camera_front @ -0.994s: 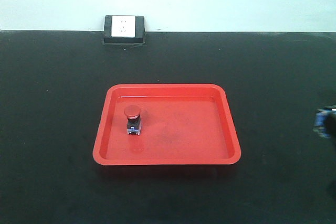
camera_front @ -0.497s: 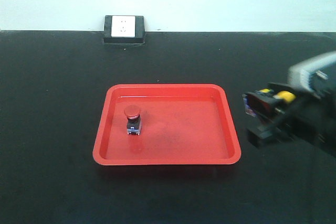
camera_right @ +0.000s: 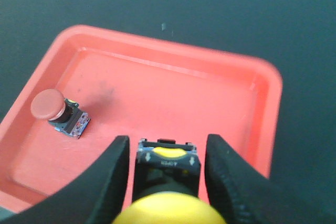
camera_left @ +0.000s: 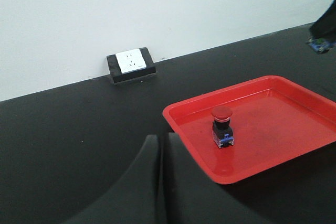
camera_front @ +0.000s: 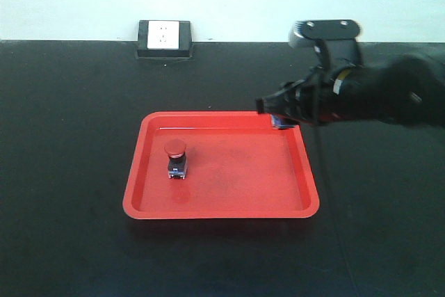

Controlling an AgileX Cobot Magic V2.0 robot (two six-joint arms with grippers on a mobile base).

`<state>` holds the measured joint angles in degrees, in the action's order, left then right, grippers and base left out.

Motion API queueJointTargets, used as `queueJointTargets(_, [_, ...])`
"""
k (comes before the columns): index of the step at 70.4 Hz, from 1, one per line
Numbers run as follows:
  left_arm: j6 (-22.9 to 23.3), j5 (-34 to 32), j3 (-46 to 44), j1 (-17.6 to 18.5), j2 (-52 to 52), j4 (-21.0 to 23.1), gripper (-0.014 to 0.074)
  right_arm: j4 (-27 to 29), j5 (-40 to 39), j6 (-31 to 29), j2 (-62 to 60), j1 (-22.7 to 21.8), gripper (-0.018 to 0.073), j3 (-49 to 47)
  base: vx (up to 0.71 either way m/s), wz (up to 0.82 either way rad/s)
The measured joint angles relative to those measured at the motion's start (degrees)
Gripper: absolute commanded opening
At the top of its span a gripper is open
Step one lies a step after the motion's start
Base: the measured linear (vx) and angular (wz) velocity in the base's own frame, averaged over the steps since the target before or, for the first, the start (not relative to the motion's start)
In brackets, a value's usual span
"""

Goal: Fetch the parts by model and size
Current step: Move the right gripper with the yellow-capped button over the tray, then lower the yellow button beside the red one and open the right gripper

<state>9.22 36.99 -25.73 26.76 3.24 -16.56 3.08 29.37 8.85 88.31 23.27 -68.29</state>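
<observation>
A red-capped switch (camera_front: 176, 158) stands upright in the left half of the red tray (camera_front: 222, 212); the left wrist view shows this part (camera_left: 222, 126) and tray (camera_left: 184, 124) from the side. My right gripper (camera_front: 281, 113) hangs over the tray's far right corner, shut on the yellow-capped switch (camera_right: 167, 182), whose blue base (camera_front: 278, 124) points down. From the right wrist, that gripper (camera_right: 168, 140) looks down into the tray (camera_right: 268, 77), with the red-capped switch (camera_right: 52, 109) off to the left. My left gripper (camera_left: 161, 139) is shut on nothing, high over the black table short of the tray.
A white wall socket in a black box (camera_front: 165, 38) sits at the table's far edge against the pale wall; it also shows in the left wrist view (camera_left: 131, 64). The black tabletop (camera_front: 69, 172) surrounds the tray on all sides.
My right arm has swung in from the right edge of the view to above the tray's far right corner, carrying the yellow-capped switch. The red-capped switch and tray have not moved.
</observation>
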Motion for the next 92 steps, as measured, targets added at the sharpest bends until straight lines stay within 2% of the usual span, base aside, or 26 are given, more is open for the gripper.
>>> queueJointTargets(12, [0.0, 0.0, 0.0, 0.0, 0.0, -0.17, -0.0004, 0.0, 13.54, 6.89, 10.62, 0.0, -0.0003, -12.92, 0.0, 0.0])
queueJointTargets(26, [0.0, 0.0, 0.0, 0.0, 0.0, -0.15, -0.0004, 0.0, 26.95, 7.58, 21.74, 0.0, -0.0003, -25.6, 0.0, 0.0])
queueJointTargets(38, [0.0, 0.0, 0.0, 0.0, 0.0, -0.15, -0.0004, -0.73, 33.21, 7.46, 28.78, 0.14, -0.0003, -33.55, 0.0, 0.0])
queueJointTargets(56, [0.0, 0.0, 0.0, 0.0, 0.0, -0.15, -0.0004, -7.86, 36.4, 10.51, 34.96, 3.65, -0.0002, -39.45, 0.0, 0.0])
queueJointTargets(92, [0.0, 1.01, 0.0, 0.0, 0.0, -0.15, -0.0004, -7.44, 34.56, 11.69, 41.62, 4.24, -0.0002, -39.71, 0.0, 0.0])
